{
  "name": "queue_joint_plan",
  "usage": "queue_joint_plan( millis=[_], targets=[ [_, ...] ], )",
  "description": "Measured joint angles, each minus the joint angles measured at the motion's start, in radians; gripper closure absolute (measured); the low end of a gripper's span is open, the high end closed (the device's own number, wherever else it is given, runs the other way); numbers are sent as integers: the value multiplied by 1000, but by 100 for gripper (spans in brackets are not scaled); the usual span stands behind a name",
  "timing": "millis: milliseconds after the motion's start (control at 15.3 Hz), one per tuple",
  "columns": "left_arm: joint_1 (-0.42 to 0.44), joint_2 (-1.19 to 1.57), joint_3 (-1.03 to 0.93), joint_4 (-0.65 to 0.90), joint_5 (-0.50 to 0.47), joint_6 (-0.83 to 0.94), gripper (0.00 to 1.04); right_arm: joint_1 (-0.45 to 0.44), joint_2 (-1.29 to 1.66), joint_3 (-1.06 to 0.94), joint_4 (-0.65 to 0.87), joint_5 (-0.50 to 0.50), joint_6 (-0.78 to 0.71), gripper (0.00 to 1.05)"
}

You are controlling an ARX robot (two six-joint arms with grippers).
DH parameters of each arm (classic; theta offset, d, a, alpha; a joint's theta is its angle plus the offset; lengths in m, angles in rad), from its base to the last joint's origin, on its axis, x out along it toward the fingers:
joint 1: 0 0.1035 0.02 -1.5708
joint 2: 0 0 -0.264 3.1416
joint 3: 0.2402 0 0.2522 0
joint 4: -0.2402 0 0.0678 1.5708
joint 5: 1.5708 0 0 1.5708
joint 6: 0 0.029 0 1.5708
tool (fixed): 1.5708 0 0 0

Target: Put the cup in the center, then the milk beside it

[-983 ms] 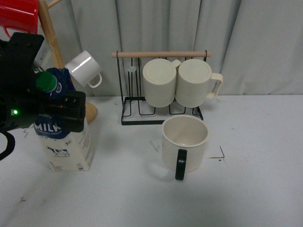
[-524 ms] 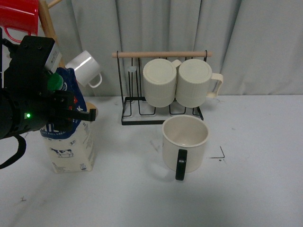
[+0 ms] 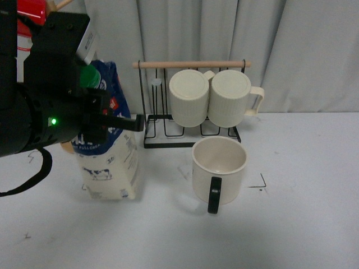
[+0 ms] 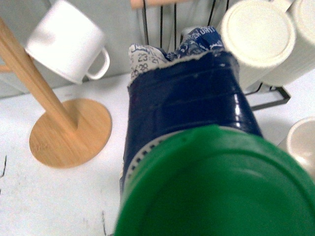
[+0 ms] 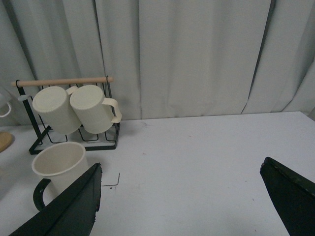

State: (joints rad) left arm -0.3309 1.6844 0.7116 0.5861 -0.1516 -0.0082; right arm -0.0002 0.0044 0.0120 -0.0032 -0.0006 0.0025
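The cup (image 3: 219,168), a smooth cream mug with a black handle facing me, stands upright on the white table in front of the rack. It also shows in the right wrist view (image 5: 58,162). The milk (image 3: 107,165), blue on top and cream below with a cow drawing, is left of the cup with a gap between them. My left gripper (image 3: 100,120) is shut on the milk's upper part. In the left wrist view the milk's green cap (image 4: 211,191) fills the foreground. My right gripper (image 5: 179,201) is open and empty above bare table, right of the cup.
A black wire rack (image 3: 193,64) with a wooden rod holds two ribbed cream mugs (image 3: 210,98) behind the cup. A wooden mug tree (image 4: 69,132) with a small white mug (image 4: 69,42) stands at the far left. A red mug (image 3: 31,8) hangs top left.
My left gripper has carried the milk to the right, from beside the mug tree towards the cup. The cup has not moved.
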Motion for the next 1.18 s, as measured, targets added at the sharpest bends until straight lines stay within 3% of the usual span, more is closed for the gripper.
queue_joint_plan(
  millis=[262, 786, 1179],
  targets=[
    [-126, 61, 3, 78, -101, -38, 95, 0, 0, 0, 0, 0, 0, 6],
    [-204, 240, 106, 161, -190, -69, 94, 0, 0, 0, 0, 0, 0, 6],
    [-213, 124, 67, 109, -157, -164, 16, 0, 0, 0, 0, 0, 0, 6]
  ],
)
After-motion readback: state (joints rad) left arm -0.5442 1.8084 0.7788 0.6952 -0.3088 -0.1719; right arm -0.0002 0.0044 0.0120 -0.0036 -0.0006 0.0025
